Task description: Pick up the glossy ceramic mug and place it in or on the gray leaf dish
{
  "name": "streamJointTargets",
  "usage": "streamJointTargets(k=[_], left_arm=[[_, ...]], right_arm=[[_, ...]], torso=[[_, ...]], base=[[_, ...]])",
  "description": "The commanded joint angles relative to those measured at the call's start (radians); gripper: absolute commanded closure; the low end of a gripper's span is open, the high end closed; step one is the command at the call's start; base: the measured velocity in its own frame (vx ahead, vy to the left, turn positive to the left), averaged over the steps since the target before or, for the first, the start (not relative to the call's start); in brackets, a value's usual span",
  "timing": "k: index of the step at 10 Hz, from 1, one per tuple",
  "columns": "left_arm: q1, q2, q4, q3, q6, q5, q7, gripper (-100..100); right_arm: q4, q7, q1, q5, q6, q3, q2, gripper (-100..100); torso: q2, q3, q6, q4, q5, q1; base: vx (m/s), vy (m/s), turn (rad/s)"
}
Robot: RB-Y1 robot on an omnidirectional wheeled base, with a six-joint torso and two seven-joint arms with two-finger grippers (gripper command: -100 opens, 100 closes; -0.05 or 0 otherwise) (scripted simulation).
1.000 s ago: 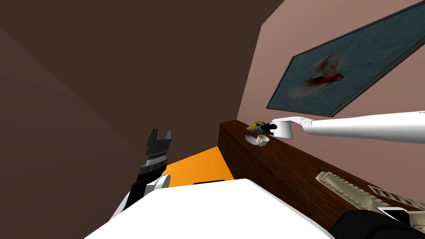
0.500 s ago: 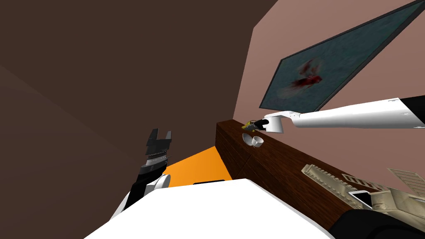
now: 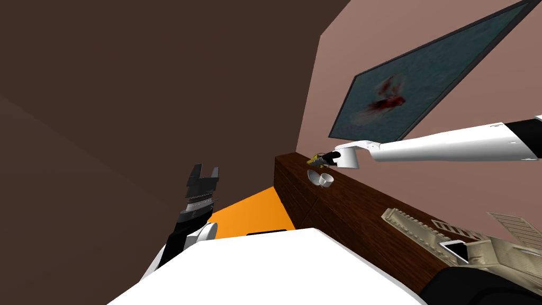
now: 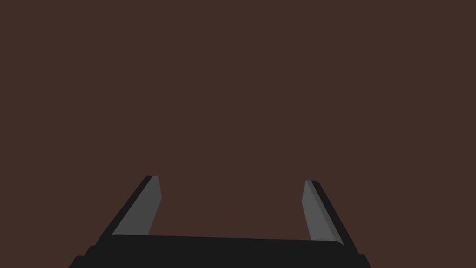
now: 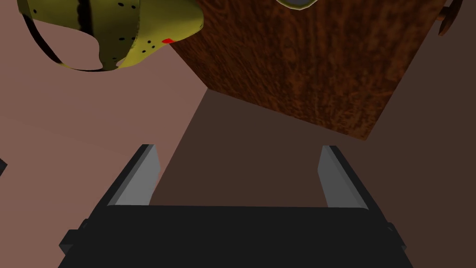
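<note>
Near the right jaws, seemingly apart, white mug (image 3: pixel 327 180)

tabletop (image 3: pixel 365 204) along wall (image 3: pixel 492 185), below picture (image 3: pixel 423 84) | far end: dish (image 3: pixel 313 175), mug (image 3: pixel 327 180) touching its near side | mask (image 3: pixel 318 158) just behind both, by the wall | near end: slatted pieces (image 3: pixel 418 226), well apart from the mug

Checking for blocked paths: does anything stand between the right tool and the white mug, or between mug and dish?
Nothing visible does. The open right tool hangs close by the glossy white mug on the dark wooden cabinet; the pale shallow dish lies right beside it. The yellow perforated object sits beyond the tool, off both paths.
</note>
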Motion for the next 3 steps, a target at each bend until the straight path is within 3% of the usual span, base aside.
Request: streamJointTargets(k=[1, 3], left_arm=[[0.0, 0.0, 0.0, 0.0, 0.0, 0.0, 0.0, 0], [0.0, 0.0, 0.0, 0.0, 0.0, 0.0, 0.0, 0]], right_arm=[[0.0, 0.0, 0.0, 0.0, 0.0, 0.0, 0.0, 0], [0.0, 0.0, 0.0, 0.0, 0.0, 0.0, 0.0, 0]], torso=[[0.0, 0.0, 0.0, 0.0, 0.0, 0.0], [0.0, 0.0, 0.0, 0.0, 0.0, 0.0]], base=[[0.0, 0.0, 0.0], [0.0, 0.0, 0.0]])
